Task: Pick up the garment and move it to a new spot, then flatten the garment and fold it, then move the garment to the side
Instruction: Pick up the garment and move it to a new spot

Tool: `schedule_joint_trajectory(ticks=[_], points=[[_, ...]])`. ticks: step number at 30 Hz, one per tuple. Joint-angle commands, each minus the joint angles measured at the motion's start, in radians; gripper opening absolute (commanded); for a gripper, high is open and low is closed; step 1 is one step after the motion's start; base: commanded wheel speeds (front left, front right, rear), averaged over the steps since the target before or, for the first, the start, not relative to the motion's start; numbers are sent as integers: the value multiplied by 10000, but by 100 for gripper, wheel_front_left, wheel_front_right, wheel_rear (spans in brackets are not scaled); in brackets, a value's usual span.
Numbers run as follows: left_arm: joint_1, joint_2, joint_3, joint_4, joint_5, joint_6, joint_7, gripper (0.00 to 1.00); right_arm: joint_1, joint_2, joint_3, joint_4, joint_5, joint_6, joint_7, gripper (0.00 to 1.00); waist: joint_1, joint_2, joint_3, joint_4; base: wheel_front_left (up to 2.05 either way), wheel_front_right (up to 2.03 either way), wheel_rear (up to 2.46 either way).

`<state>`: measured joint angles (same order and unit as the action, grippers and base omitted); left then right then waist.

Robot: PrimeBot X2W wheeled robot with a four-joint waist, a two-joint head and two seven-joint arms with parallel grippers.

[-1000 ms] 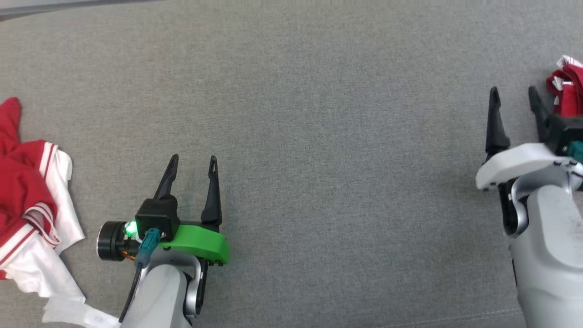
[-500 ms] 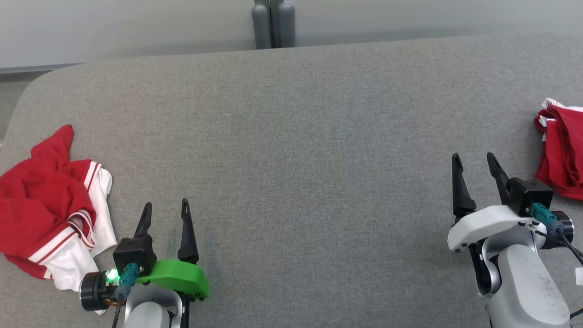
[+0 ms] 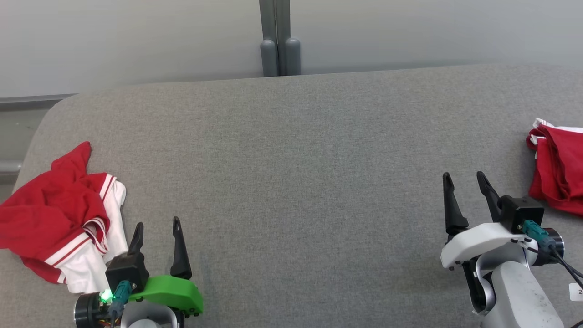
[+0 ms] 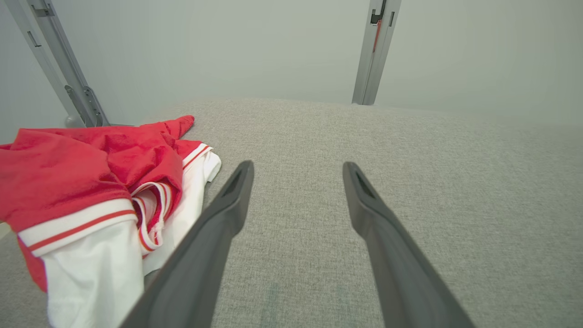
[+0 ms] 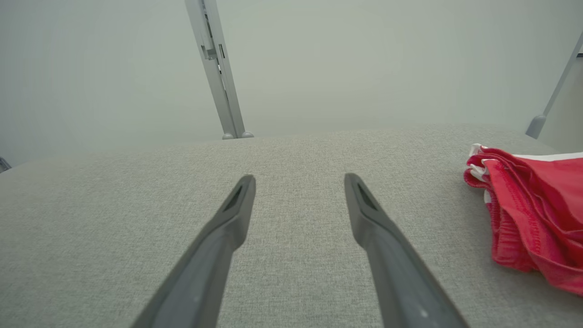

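Garment (image 3: 59, 214), red and white, lies crumpled at the lower left of the head view, near the rounded corner of the surface (image 3: 296, 159), apparently waiting to be picked up. Just beside its white hem, at the bottom edge, the left end effector (image 3: 157, 222) has its fingers spread wide and empty, likely poised for a grasp. At lower right, the right end effector (image 3: 463, 174) is equally wide, holding nothing. Beyond it, at the right edge, a second red garment (image 3: 558, 168) lies folded, seemingly set aside. The bare middle suits flattening. A grey post (image 3: 279, 54) stands behind.
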<state>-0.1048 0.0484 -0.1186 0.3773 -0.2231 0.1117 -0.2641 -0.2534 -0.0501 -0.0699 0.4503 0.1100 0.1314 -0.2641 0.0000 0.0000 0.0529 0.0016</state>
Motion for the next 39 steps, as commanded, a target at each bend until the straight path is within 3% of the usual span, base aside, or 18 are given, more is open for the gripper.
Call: schedule_joint_trajectory(ticks=[1,6,17,23,29,39], points=[[-12,44,15,-55,49,38,-3,100,1,-18,44,-49,44,-14,-3,100,0,0,125,67,0,0,0],[-211,47,62,-45,-68,105,-3,100,-59,-15,352,-72,87,-14,-3,100,0,0,327,488,0,0,0],[-42,45,590,-68,-257,192,-3,100,-124,-18,996,32,315,-14,-3,100,0,0,545,2596,0,0,0],[98,42,1038,-47,-395,81,-3,100,-245,-23,1275,152,431,-14,-3,100,0,0,586,3220,0,0,0],[-184,41,1493,280,-452,-180,-3,100,-403,-32,1441,329,445,-14,-3,100,0,0,779,3256,0,0,0],[-1815,44,2285,1340,-245,-1146,-3,100,-983,-246,1654,219,138,-14,-2,100,0,0,1985,2666,0,0,0]])
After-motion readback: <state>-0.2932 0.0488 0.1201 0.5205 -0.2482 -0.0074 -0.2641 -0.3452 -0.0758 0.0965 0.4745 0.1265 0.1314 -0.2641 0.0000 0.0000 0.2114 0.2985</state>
